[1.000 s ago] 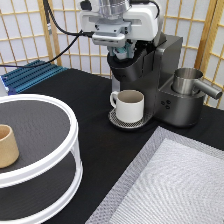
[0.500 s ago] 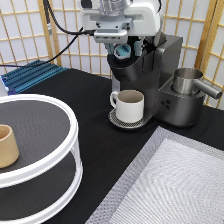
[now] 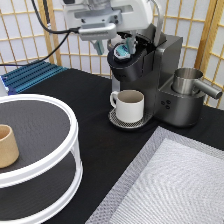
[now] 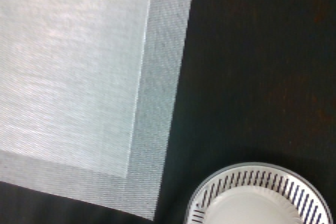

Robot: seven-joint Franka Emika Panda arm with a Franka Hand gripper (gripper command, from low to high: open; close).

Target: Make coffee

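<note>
The coffee pod [image 3: 121, 51], white with a blue-printed top, sits in the open chamber on top of the black coffee machine [image 3: 155, 70]. My gripper [image 3: 115, 46] hangs right above the chamber. Its fingers are spread to either side of the pod and do not clamp it. A cream-white handled mug [image 3: 130, 105] stands on the machine's round drip tray [image 3: 116, 120], below the chamber. The wrist view looks straight down on the mug's rim and the slotted drip tray [image 4: 259, 197], with the black table around them.
A white two-tier round rack [image 3: 45, 150] fills the exterior view's left and holds a tan handleless cup [image 3: 7, 146]. A grey woven mat [image 3: 175, 185] lies at the bottom right, also in the wrist view [image 4: 75, 90]. A steel pitcher [image 3: 189, 81] sits on the machine's right side. A blue rack [image 3: 32, 75] lies at the back left.
The gripper has moved slightly toward the exterior view's left and up over the machine. The pod's blue top, partly hidden a second ago, now shows in the chamber between spread fingers.
</note>
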